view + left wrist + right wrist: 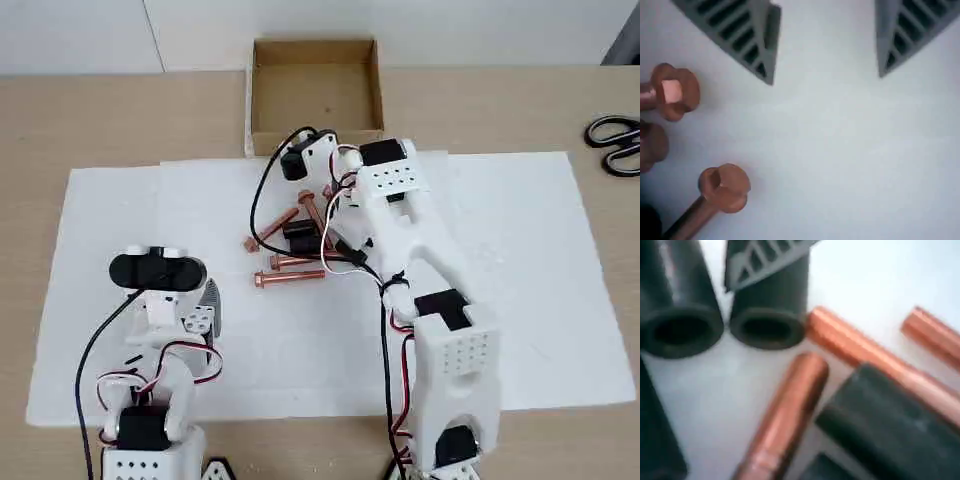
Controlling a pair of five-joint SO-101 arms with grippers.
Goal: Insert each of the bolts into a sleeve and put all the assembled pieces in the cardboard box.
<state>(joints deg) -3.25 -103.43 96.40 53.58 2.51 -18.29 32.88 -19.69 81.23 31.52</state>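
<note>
Several copper bolts and black sleeves lie in a loose pile on the white sheet, in front of the cardboard box. My right gripper is down in the pile. One grey finger lies on top of a black sleeve, with no second finger near it, so the gripper is open. Bolt shafts lie close beside it. My left gripper hangs open over bare sheet at the left, holding nothing. Bolt heads lie a little way off.
The white sheet covers most of the wooden table and is bare to the right and far left. Scissors lie at the table's far right edge. The right arm's cables loop over the pile.
</note>
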